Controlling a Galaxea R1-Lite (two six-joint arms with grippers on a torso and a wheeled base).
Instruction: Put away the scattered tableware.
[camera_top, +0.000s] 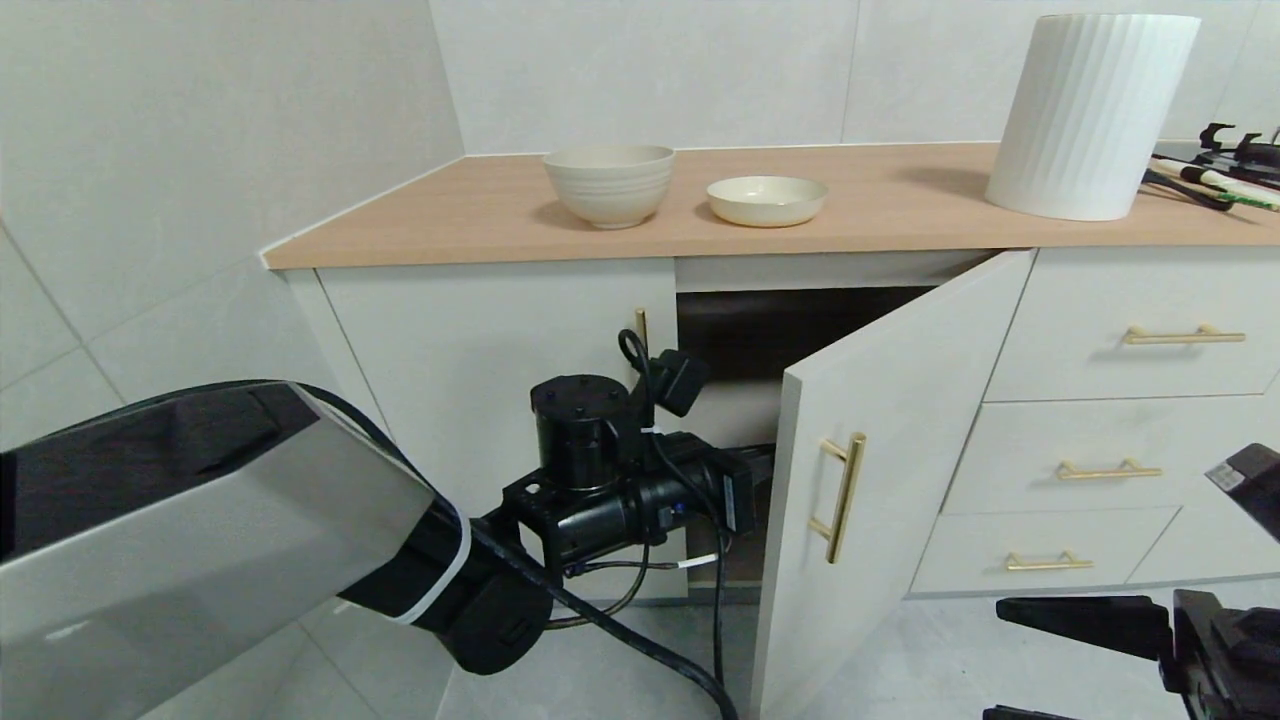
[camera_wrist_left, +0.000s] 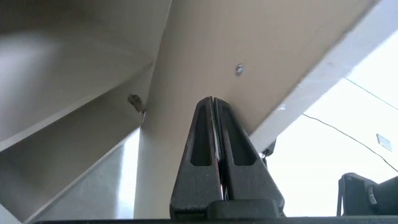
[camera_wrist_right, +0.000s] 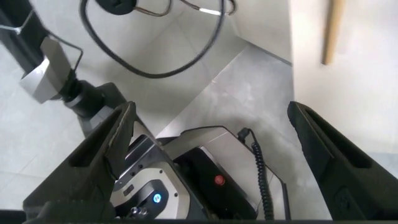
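Right gripper (camera_wrist_right: 211, 112) sits low over the grey tiled floor (camera_wrist_right: 249, 81), and we see its fingers spread wide, holding nothing. Left gripper (camera_wrist_left: 212, 102) is clenched on nothing, at the opening behind the ajar white cabinet door (camera_top: 900, 450) with its brass handle. Farther back on the wooden countertop (camera_top: 900, 205) we see a deep beige ribbed bowl (camera_top: 610, 183) and a shallow cream dish (camera_top: 767, 199) near each other, not touching

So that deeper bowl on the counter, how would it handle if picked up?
Probably stiff and breakable: the deep bowl looks like glazed ceramic, so a drop from the countertop could chip it. Its curved wall may be slippery, so the rim seems the likelier grip. Wide for its height, it would likely slide rather than tip if pushed.
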